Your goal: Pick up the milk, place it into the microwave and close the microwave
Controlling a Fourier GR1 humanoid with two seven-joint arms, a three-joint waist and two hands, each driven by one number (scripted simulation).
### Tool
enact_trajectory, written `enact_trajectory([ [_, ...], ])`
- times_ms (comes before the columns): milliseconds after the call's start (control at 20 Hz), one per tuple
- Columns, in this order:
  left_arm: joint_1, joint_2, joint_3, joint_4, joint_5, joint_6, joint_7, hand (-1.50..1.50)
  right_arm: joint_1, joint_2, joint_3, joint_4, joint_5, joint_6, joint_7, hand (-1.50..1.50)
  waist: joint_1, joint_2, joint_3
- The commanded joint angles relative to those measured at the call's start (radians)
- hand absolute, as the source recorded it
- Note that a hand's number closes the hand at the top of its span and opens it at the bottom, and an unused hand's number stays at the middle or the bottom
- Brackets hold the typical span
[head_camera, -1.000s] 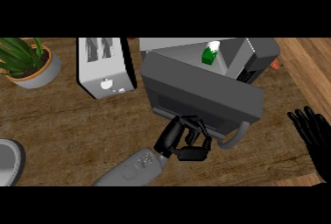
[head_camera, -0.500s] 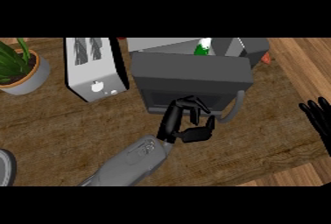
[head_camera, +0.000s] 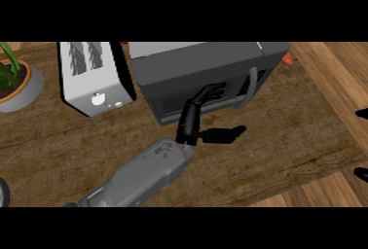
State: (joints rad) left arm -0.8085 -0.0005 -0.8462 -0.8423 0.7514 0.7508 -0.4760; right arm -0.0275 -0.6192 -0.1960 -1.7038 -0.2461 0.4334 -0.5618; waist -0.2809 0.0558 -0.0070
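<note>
Wooden counter, left hand fingers flat against microwave door

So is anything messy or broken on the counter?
Nothing stands out. The microwave door looks shut, with the left hand flat against it. The toaster and the potted plant stand upright, and nothing is spilled.

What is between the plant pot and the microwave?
In the head view, the white toaster stands between the plant pot and the microwave, right beside the microwave.
</note>
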Motion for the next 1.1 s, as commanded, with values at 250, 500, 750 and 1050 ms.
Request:
enact_trajectory([
  [250, -0.062, 0.001, 0.063, 0.015, 0.119, 0.061, -0.048, -1.50, -0.082, -0.065, -0.052, -0.004, 0.087, -0.060, -0.004, 1.50, -0.001, 0.022, 0.000],
  [500, -0.068, 0.001, 0.060, 0.038, 0.156, 0.052, -0.079, -1.50, -0.112, -0.081, -0.060, 0.002, 0.102, -0.072, 0.003, 1.50, 0.002, 0.034, 0.000],
  [750, -0.087, 0.001, 0.051, 0.044, 0.185, 0.054, -0.112, -1.50, -0.137, -0.085, -0.054, 0.020, 0.112, -0.076, 0.006, 1.50, 0.006, 0.037, 0.002],
  [1050, -0.099, 0.001, 0.045, 0.057, 0.224, 0.053, -0.126, -1.50, -0.167, -0.098, -0.058, 0.035, 0.114, -0.073, 0.006, 1.50, -0.006, 0.043, 0.004],
])
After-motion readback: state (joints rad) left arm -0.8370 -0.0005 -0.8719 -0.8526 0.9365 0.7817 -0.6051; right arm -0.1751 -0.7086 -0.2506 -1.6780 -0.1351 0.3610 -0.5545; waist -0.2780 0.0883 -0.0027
